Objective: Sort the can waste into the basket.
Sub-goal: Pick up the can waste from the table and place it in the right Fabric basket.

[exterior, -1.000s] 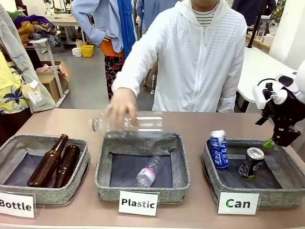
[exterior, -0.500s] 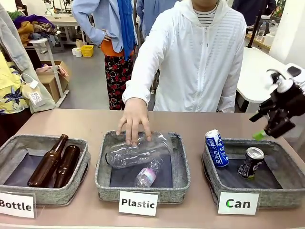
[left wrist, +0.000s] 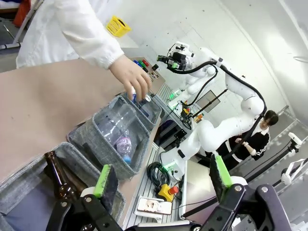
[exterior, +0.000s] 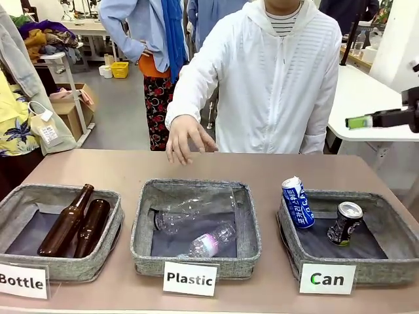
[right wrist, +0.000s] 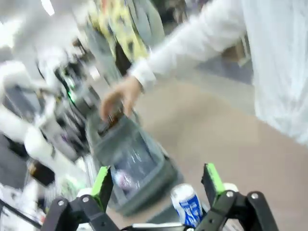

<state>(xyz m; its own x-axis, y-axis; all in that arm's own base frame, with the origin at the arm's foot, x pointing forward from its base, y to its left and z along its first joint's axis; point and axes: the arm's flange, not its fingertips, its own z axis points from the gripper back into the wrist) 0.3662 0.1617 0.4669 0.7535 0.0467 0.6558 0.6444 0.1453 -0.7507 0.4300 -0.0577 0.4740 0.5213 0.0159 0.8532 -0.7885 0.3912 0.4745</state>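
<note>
Two cans lie in the grey basket [exterior: 387,269] behind the "Can" card. The blue and white can [exterior: 298,203] leans against its left wall, and the black can [exterior: 345,224] with a silver top is tilted in the middle. My right gripper [exterior: 361,122] hovers high at the right edge, well above the basket. Its wrist view shows it [right wrist: 156,183] open and empty, with the blue can [right wrist: 187,207] low between the green pads. My left gripper [left wrist: 162,175] is open with nothing in it, above the left end of the table.
A person's hand [exterior: 186,137] hangs over the table behind the "Plastic" basket [exterior: 139,226], which holds two clear bottles. The "Bottle" basket [exterior: 118,226] on the left holds two brown glass bottles [exterior: 69,222]. Bare tabletop stretches behind the baskets.
My right gripper has risen from the Can basket's far right rim and turned. The person laid a clear bottle in the Plastic basket and pulled the hand back.
</note>
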